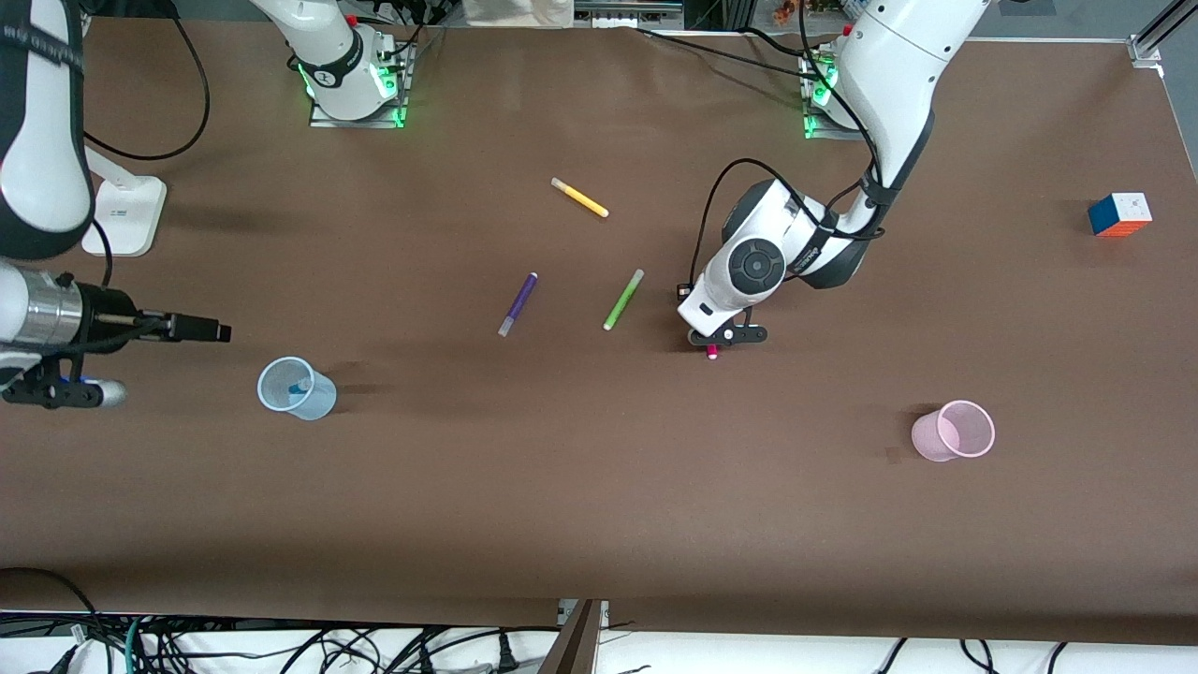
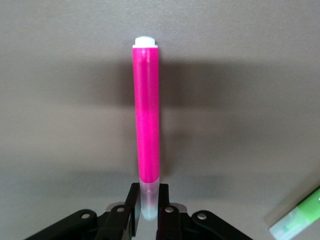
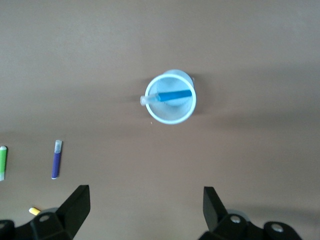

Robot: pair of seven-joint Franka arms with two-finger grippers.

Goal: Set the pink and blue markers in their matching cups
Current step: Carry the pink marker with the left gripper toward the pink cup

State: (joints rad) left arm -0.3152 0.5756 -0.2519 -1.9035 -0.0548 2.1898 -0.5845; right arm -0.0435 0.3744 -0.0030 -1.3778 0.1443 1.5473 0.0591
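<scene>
Pink cup [image 1: 954,431] stands nearest the front cam, upright on the brown table [image 1: 599,524], toward the left arm's end, nothing seen inside it. Blue cup [image 1: 297,388] sits a bit farther from the cam, toward the right arm's end, well apart from the pink one. Blue marker [image 3: 170,95] is already in it, leaning w/ its pale cap end poking over the rim; the front view shows only a bit of blue inside the cup.

Right gripper [image 3: 146,205] hangs up high at the right arm's end of the table, over bare table beside the blue cup; fingers spread wide, holding nothing. That arm is moving.

Left gripper [image 1: 719,343] is low over the mid-table, fingers [image 2: 131,207] pinched on the pale cap end of the pink marker [image 2: 146,122]. Body of the marker sticks straight out past the fingertips; front view shows just its tip under the gripper. Whether it touches the table or is just off it – can't tell.

Farther from the cam: green marker [image 1: 623,300] lies just beside the left gripper, toward the right arm's end, and purple marker [image 1: 518,304] beside that, both flat on the table. Farther still, yellow marker [image 1: 579,197]. Colour cube [image 1: 1118,214] sits near the table edge at the left arm's end.
</scene>
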